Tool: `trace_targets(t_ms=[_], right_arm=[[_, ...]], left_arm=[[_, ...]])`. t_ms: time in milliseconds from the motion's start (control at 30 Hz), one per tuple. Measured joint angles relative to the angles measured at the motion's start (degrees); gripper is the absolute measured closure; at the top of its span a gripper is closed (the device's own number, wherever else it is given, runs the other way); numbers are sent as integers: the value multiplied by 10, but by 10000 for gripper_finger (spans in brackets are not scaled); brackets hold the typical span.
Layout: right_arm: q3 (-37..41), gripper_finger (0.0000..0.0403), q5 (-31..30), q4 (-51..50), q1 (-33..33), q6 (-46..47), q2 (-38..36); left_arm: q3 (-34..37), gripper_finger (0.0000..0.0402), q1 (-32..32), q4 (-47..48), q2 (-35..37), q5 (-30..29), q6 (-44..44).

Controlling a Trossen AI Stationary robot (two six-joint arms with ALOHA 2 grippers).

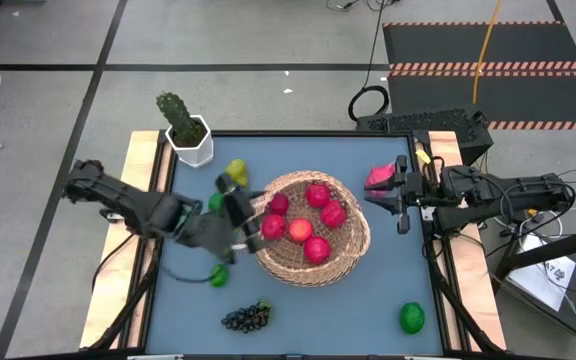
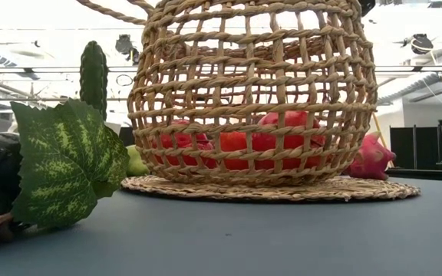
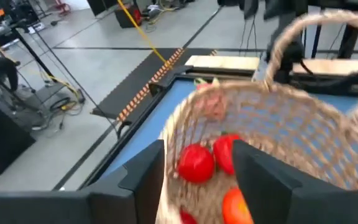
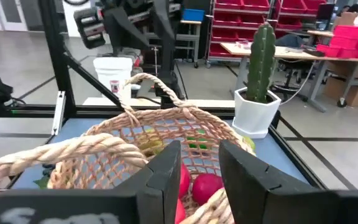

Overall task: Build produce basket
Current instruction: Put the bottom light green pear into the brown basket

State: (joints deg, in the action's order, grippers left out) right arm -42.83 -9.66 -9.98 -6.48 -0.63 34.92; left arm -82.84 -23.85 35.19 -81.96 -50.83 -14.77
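Hovering at the basket [image 1: 313,228] rim, the left gripper [image 3: 197,168] stands spread, holding nothing; right gripper [image 4: 199,168] likewise.

Bright, even overhead light; ceiling glare washes out behind the basket [image 2: 252,92], motion-blurred in the left wrist view.

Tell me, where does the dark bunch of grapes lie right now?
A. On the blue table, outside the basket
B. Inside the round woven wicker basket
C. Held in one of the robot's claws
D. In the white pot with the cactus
A: seen from above, the dark bunch of grapes lies on the bare blue table, clear of the round woven wicker basket, near the table's front edge.
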Motion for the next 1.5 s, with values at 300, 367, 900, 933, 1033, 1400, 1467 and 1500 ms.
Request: trace_targets(t_ms=[300,367,900,933,1033,1400,1467,1500], right_arm=[[0,300,6,29,0,73,0],[0,300,6,29,0,90,0],[0,300,-12,-5,-53,144,-32],[0,300,-16,-5,-56,143,-35],[0,300,-23,-5,-66,139,-42],[0,300,-23,-5,-87,134,-42],[0,300,-23,-5,-87,134,-42],[0,300,-23,-5,-87,134,-42]], left_arm=[[119,294,-77,12,99,-67,-50],[142,307,-87,12,122,-69,-63],[248,363,-173,58,207,-109,-239],[253,364,-174,60,206,-105,-245],[258,366,-175,77,206,-79,-264],[267,366,-179,215,179,21,-471],[271,366,-179,217,170,33,-471],[272,366,-179,219,167,33,-471]])
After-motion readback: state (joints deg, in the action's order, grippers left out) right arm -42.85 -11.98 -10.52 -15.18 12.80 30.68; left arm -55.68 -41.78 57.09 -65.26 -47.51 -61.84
